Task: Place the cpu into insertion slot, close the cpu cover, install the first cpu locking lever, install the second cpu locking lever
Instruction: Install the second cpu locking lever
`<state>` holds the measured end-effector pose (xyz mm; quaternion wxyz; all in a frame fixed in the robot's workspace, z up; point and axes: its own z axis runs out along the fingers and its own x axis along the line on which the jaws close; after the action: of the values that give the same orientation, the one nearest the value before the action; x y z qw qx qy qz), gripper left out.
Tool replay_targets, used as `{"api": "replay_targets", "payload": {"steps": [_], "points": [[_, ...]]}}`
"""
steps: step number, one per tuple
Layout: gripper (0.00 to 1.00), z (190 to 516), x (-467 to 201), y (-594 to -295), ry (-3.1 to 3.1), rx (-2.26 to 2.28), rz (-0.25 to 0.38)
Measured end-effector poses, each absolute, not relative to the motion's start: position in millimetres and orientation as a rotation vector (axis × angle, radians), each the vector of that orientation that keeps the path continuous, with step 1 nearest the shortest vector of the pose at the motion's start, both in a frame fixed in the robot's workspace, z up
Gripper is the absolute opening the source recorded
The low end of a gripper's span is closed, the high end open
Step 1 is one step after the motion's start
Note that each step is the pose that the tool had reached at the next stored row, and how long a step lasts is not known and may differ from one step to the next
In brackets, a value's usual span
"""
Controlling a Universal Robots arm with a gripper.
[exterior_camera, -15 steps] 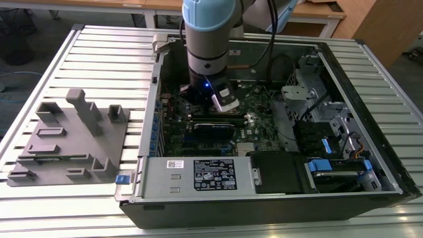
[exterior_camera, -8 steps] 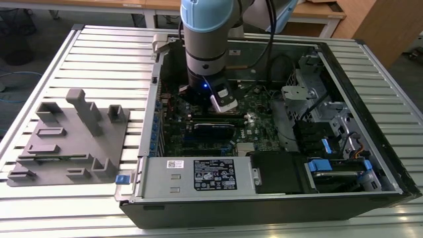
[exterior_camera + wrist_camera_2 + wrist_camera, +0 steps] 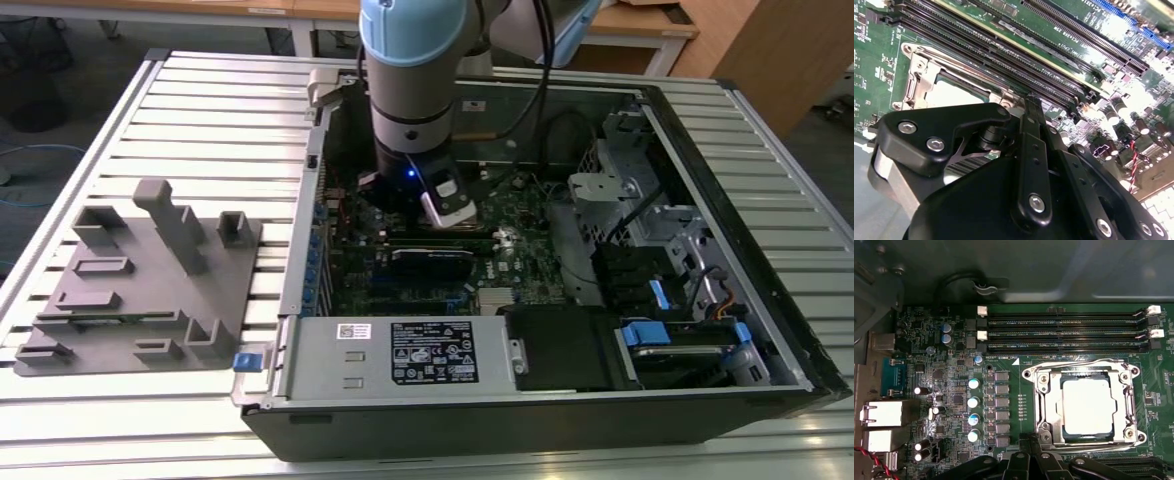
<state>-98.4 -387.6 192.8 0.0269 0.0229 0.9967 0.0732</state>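
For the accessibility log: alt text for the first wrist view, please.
The cpu sits in the insertion slot with the silvery cpu cover closed around it, on a green motherboard. Long black memory slots run beside it; the pincer hovers near the socket's edge.

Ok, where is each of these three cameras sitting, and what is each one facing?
Exterior view: off the arm, above, looking down into the open computer case; shows the arm reaching to the green circuit board.
First wrist view: on the arm, facing the board squarely; the cpu sits in the insertion slot, the cpu cover around it; gripper at the edge.
Second wrist view: on the arm, looking slantwise past the gripper at the same slot.
Both wrist views share the slot and memory slots.
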Motion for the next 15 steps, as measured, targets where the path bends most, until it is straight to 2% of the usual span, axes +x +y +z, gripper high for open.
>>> {"api": "replay_targets", "payload": {"steps": [15], "points": [[0.11,193.9,-99.5,-387.7,3.079,0.071,0.226]]}}
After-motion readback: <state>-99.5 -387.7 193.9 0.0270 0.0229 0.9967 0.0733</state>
